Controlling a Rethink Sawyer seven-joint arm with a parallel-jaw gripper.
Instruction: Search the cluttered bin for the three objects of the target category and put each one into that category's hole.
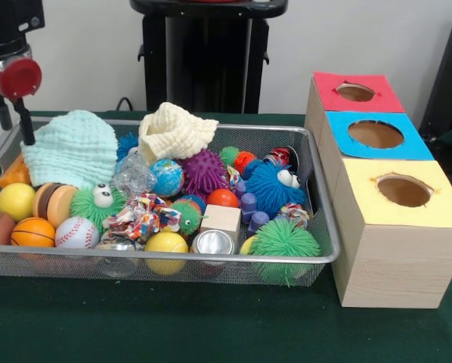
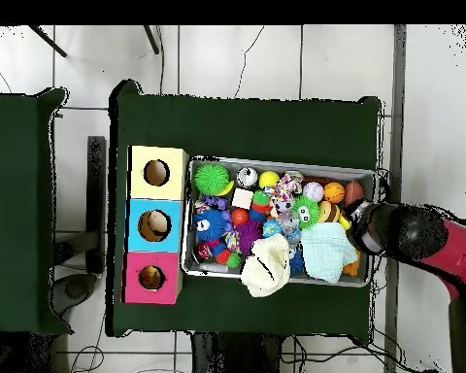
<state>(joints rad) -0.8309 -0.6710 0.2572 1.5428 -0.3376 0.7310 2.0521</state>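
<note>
1. The bin (image 1: 317, 197) sits on the green worktop (image 1: 211, 325), heaped with toys and cloths. Just beside it stand three boxes with red (image 1: 354, 92), blue (image 1: 376, 134) and yellow (image 1: 404, 190) holes.
2. The claw (image 1: 14, 113) hangs at the bin's end farthest from the boxes. Only dark tips show beneath the red arm (image 2: 441, 243), but they are spread apart, so it is open.
3. Nothing appears to be held, so the step in hand is probably picking a first target.
4. Sport balls cluster near the claw: basketball (image 1: 33, 232), baseball (image 1: 76, 233) and a yellow ball (image 1: 16, 201).
5. Take an exposed one first, coming straight down to avoid nudging its neighbours.
6. The mint cloth (image 1: 73, 147) and cream cloth (image 1: 177, 130) may hide more items; shift them if the count falls short.
</note>
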